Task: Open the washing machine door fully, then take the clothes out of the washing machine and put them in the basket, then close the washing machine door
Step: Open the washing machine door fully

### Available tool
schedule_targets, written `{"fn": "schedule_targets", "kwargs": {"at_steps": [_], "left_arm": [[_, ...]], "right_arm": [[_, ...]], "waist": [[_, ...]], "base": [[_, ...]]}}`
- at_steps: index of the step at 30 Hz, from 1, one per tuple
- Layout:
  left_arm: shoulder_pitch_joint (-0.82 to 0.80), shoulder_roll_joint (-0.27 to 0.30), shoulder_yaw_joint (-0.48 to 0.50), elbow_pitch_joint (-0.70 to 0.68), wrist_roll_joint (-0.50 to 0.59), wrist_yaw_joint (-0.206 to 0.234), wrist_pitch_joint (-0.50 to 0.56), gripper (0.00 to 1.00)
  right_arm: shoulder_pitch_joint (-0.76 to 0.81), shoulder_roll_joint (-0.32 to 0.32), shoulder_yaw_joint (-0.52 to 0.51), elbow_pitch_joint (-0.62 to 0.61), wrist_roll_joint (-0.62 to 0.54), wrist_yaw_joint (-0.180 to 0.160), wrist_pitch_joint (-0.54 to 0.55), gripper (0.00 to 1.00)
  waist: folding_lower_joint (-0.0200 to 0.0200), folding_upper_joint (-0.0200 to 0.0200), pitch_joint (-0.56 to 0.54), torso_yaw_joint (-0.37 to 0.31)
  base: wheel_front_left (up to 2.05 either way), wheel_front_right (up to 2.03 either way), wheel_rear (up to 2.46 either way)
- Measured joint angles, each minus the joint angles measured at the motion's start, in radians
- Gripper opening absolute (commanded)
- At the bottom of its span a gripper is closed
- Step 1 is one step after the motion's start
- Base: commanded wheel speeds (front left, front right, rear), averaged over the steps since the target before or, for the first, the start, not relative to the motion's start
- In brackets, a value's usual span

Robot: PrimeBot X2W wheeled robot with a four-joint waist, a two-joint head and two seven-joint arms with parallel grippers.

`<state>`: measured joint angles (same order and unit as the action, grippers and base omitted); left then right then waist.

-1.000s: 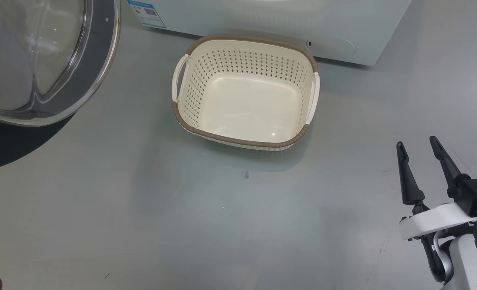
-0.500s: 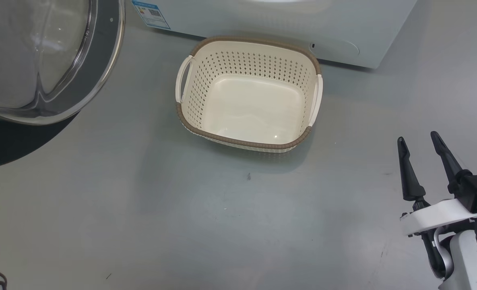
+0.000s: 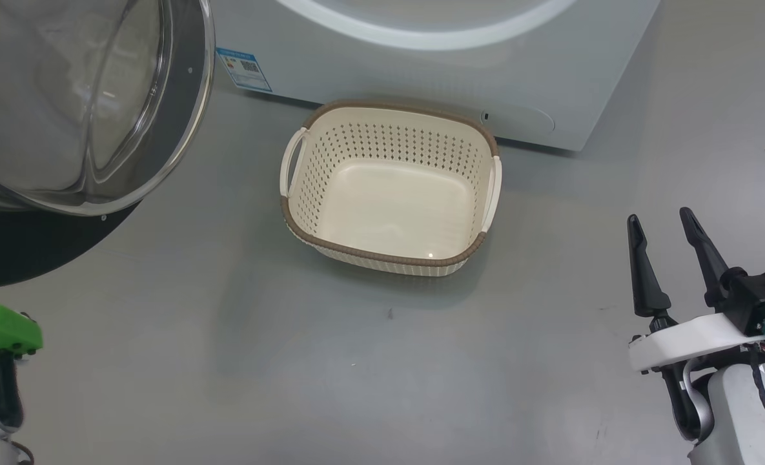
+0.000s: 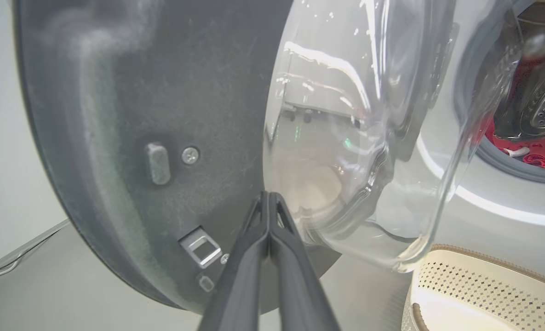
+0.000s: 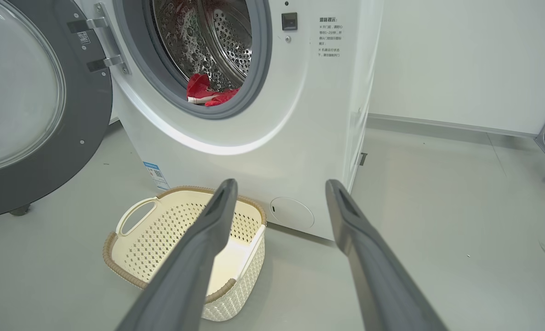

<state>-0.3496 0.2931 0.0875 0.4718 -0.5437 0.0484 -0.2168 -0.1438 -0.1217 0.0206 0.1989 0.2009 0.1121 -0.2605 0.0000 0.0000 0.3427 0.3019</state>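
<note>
Right wrist view: we see red clothes (image 5: 206, 94) in the washing machine (image 5: 263, 138), right gripper (image 5: 281, 184) fingers apart. Left wrist view: left gripper (image 4: 268, 197) fingers together, near the open door (image 4: 129, 115).

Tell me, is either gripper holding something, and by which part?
Nothing is held. The left gripper is shut and empty, by the door; the right gripper is open and empty.

We count one white front-loading washing machine (image 5: 300, 115) beyond the right gripper (image 5: 281, 183). One round black-rimmed door with a clear glass bowl (image 4: 116, 115) is just ahead of the left gripper (image 4: 268, 194). One cream perforated plastic basket (image 5: 162, 246) with two side handles (image 3: 290, 161) sits ahead-left of the right gripper. There is one heap of red fabric clothes (image 5: 208, 94), its pieces uncountable.
</note>
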Motion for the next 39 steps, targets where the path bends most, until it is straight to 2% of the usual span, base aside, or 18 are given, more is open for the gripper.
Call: {"fn": "schedule_targets", "kwargs": {"at_steps": [15, 28, 39], "left_arm": [[0.086, -0.035, -0.125, -0.026, 0.081, -0.04, -0.005, 0.0], [0.163, -0.087, -0.144, -0.095, 0.082, -0.045, -0.015, 0.0], [0.197, -0.137, -0.207, -0.178, 0.106, -0.059, -0.024, 0.0]], "right_arm": [[-0.011, 0.049, -0.006, 0.029, 0.036, 0.0, 0.0, 1.0], [-0.008, 0.057, -0.003, 0.029, 0.035, 0.0, 0.0, 1.0], [0.012, 0.059, -0.02, 0.013, 0.035, -0.004, 0.0, 1.0]], "waist": [[0.0, 0.0, -0.138, -0.065], [-0.0001, 0.0, -0.223, -0.159], [0.0, 0.0, -0.246, -0.216]], "base": [[0.0, 0.0, 0.0], [0.0, 0.0, 0.0], [0.0, 0.0, 0.0]]}}
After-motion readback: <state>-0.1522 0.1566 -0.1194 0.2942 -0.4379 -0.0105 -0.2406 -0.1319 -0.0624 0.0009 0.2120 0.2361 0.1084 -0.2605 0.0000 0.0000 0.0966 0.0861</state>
